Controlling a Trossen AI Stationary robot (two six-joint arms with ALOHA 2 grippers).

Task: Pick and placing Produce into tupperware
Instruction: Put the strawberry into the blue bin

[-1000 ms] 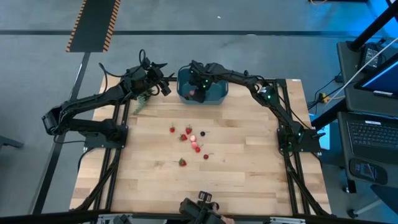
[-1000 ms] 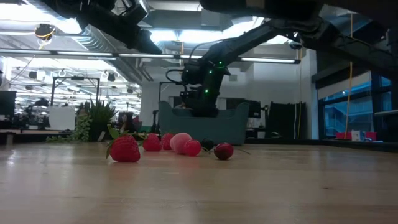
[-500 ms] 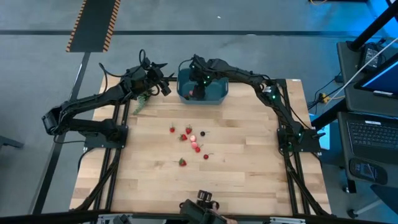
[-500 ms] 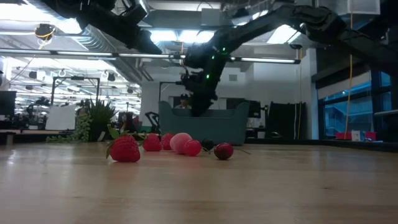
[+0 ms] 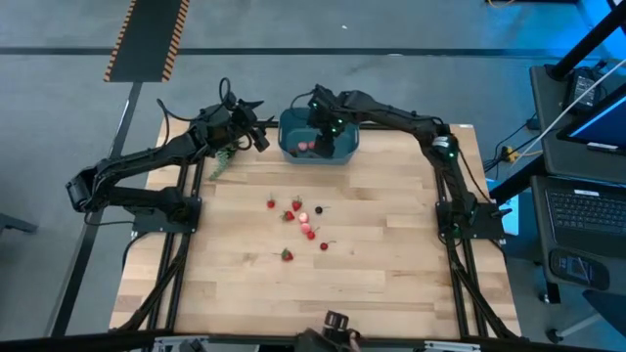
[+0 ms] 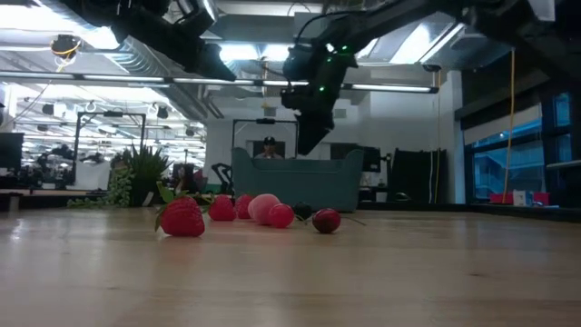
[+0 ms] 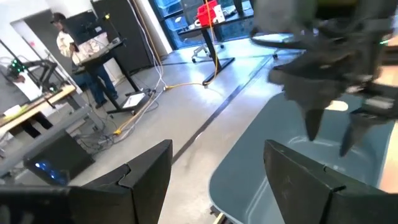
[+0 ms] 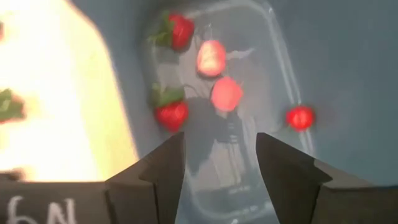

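The teal tupperware (image 5: 318,145) stands at the table's far edge, with several red produce pieces (image 8: 226,93) lying on its floor. More produce (image 5: 304,217) is scattered on the wood at mid-table, and shows as a red cluster (image 6: 182,218) in the low view. My right gripper (image 8: 221,155) hangs open above the tub, pointing steeply down, nothing between its fingers; the low view shows my right gripper's fingertips barely above the tub's rim (image 6: 295,163). My left gripper (image 7: 217,180) hovers open just left of the tub (image 7: 298,174), roughly level, empty.
A green leafy bunch (image 5: 220,161) lies near the table's far left corner, under the left arm. The near half of the wooden table (image 5: 323,293) is bare wood. Beyond the table there is a room with desks and a person (image 7: 68,43).
My right gripper has risen out of the tupperware until its fingertips are barely above the rim, drifting a little toward the table's right edge, still pointing steeply down. The produce on the table has stayed where it was.
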